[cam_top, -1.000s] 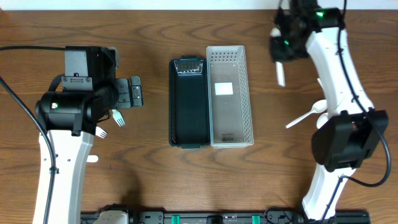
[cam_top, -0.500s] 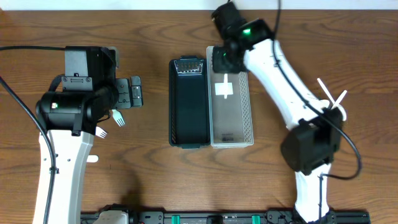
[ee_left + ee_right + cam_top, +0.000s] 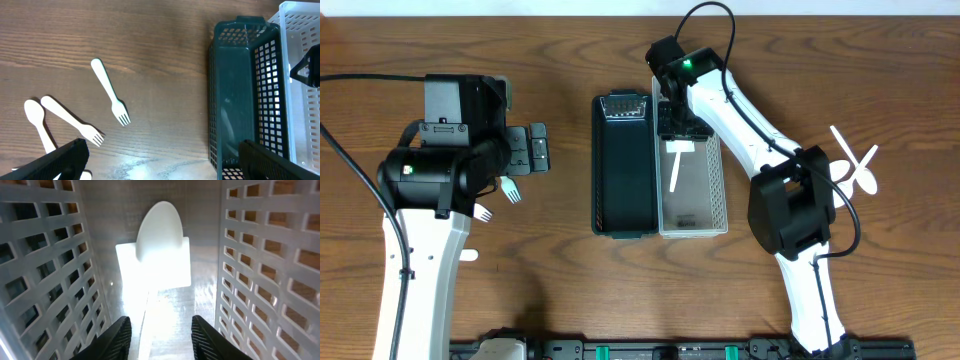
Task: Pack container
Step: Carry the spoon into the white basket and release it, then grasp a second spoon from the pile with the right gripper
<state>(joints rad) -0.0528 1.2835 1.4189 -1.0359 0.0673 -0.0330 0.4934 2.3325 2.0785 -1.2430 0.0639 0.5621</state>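
Note:
A white plastic spoon (image 3: 673, 170) lies lengthwise inside the white basket (image 3: 720, 200). In the right wrist view its bowl (image 3: 159, 227) rests over a white label, and its handle runs back between my fingers. My right gripper (image 3: 674, 125) is down inside the basket's far end, its fingers (image 3: 157, 337) apart with a gap beside the handle. My left gripper (image 3: 534, 148) is open and empty left of the dark green basket (image 3: 625, 190), its fingertips (image 3: 160, 162) spread wide above bare wood.
Two white forks (image 3: 111, 94) (image 3: 75, 121) and a spoon (image 3: 35, 117) lie on the wood near my left gripper. More white cutlery (image 3: 855, 165) lies at the right. The dark green basket (image 3: 235, 100) stands against the white one.
My right arm swung left from the table's right side to the white basket, carrying the spoon. It has lowered into the basket, and the spoon now lies on the basket floor.

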